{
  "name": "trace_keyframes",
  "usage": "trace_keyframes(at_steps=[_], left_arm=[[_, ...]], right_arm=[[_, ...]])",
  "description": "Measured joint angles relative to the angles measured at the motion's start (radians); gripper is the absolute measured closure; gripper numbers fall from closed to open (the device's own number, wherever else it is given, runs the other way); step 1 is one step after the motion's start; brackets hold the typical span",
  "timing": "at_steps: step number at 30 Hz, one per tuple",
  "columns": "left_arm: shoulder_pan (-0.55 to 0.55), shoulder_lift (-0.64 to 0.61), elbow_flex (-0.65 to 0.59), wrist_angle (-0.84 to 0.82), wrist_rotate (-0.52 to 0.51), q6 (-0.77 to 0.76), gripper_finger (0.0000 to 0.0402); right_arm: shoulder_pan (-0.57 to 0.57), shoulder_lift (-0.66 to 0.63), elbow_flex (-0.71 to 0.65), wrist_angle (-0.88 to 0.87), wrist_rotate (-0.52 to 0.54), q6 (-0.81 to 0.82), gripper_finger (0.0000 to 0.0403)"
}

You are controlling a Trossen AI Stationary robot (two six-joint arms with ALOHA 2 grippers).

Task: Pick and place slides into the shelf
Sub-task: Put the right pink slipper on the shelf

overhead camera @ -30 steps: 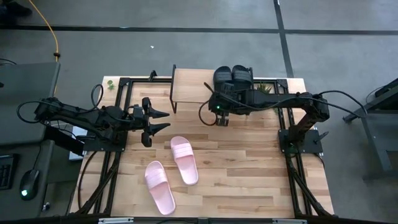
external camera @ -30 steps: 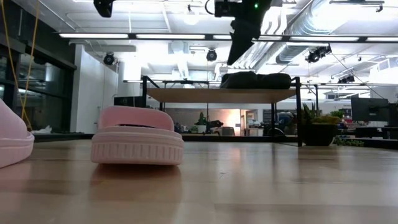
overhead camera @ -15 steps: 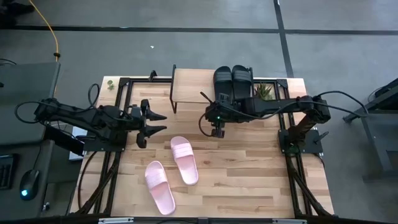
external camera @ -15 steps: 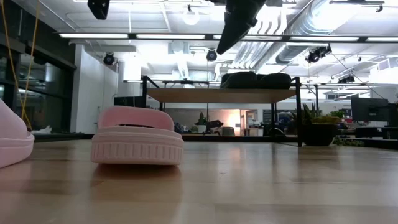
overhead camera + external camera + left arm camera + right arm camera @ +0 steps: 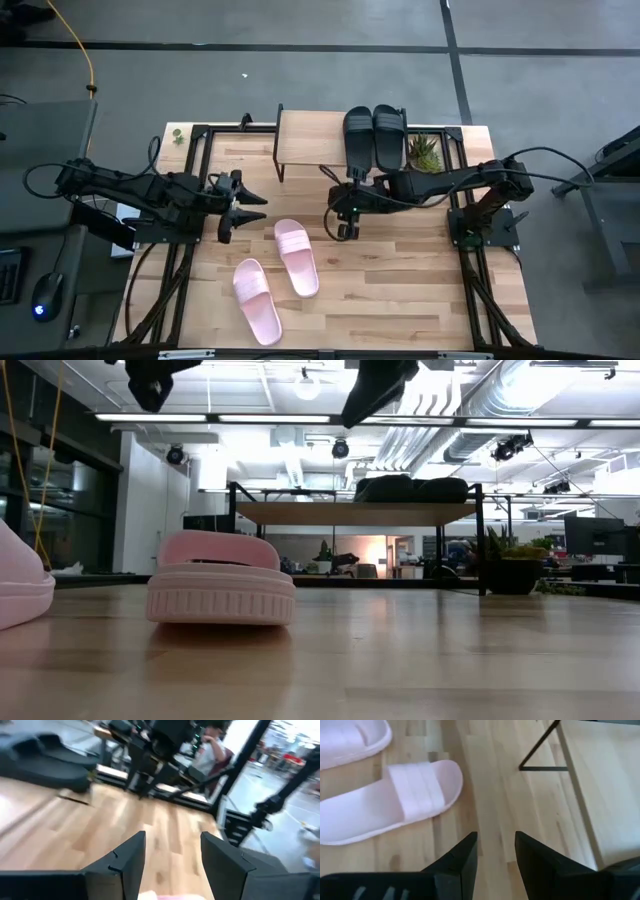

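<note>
Pale pink and lying nearest the table's front edge, one slide (image 5: 257, 301) is resting sole-down with its long axis running front to back and leaning a little leftward at the far end; its partner (image 5: 297, 257) is lying just beside it, slightly farther back and roughly parallel, and neither is touching a gripper. Beyond them the left gripper (image 5: 247, 205) is hovering above the bare tabletop (image 5: 400, 280) near the second pink slide, its fingers (image 5: 127, 857) standing apart with nothing between them. Level with it, the right gripper (image 5: 344, 226) is hanging over the wood just right of that same slide, its fingers (image 5: 462, 854) also parted and holding nothing. Farthest back, the shelf (image 5: 308, 142) is standing at the table's rear edge, and the black pair of slides (image 5: 374, 137) is sitting side by side on the right end of its light board, long axes running front to back.
</note>
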Motion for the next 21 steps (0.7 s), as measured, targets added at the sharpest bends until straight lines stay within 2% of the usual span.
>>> trace_keyframes(at_steps=[4, 10, 15, 21], left_arm=[[-0.016, 0.034, 0.000, -0.008, 0.078, -0.008, 0.0227], [-0.086, 0.100, -0.001, -0.015, 0.057, -0.030, 0.0227], [-0.098, 0.141, -0.001, -0.075, 0.051, -0.036, 0.0227], [-0.097, 0.193, -0.001, -0.213, -0.067, -0.086, 0.0227]], right_arm=[[0.034, 0.004, 0.000, 0.000, 0.000, 0.030, 0.0280], [0.081, 0.024, 0.000, 0.006, 0.039, 0.061, 0.0280], [0.112, 0.061, 0.000, 0.026, 0.042, 0.061, 0.0280], [0.140, 0.108, 0.000, 0.062, 0.042, 0.008, 0.0280]])
